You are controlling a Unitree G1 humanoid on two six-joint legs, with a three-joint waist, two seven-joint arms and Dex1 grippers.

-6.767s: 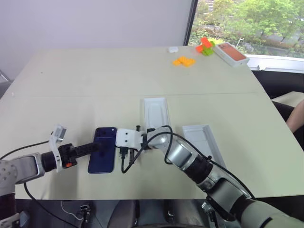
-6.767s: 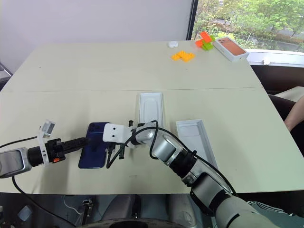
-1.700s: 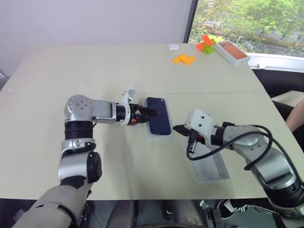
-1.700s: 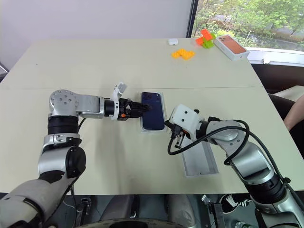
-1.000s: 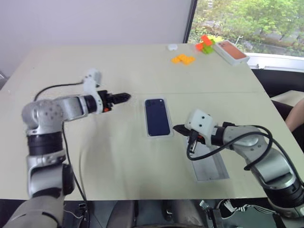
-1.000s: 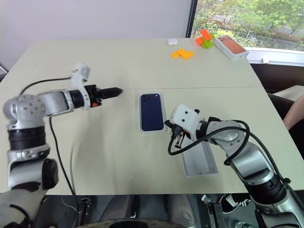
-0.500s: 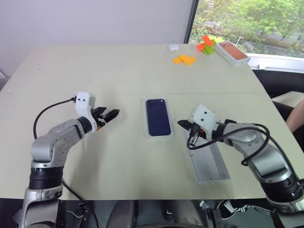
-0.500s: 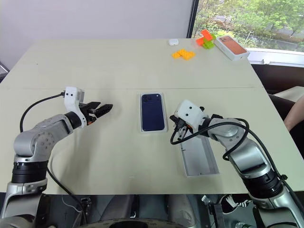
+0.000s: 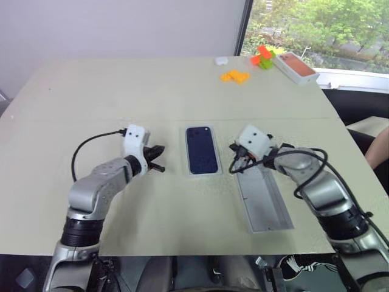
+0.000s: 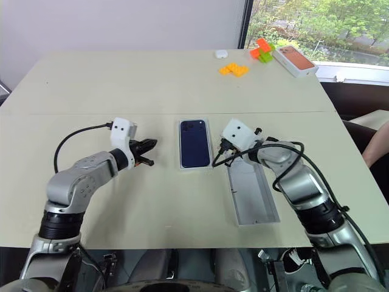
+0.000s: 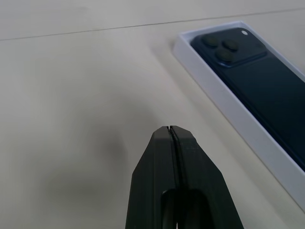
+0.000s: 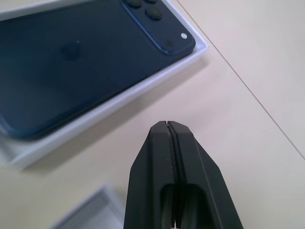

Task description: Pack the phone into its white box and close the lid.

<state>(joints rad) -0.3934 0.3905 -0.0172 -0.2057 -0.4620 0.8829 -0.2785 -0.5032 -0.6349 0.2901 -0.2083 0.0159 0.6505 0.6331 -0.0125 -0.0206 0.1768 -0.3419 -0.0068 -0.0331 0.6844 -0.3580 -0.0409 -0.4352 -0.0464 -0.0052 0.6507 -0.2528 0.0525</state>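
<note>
Two closed, empty grippers are flanking the white box [image 10: 180, 163], where the phone [image 10: 195, 143] is lying camera-side up. Left gripper [image 10: 149, 153] and right gripper [image 10: 217, 160] are hovering beside it, apparently squaring the tray before fetching the lid [image 10: 251, 192] lying hollow-side up alongside.

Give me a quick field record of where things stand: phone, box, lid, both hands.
phone: lying back up inside the white box, camera cluster at the far end
lid: on the table, hollow side up, to the right of the box, not yet on it
left hand: shut, empty, over the table to the left of the box
right hand: shut, empty, between the box and the lid
step left: put the lid on the box
</note>
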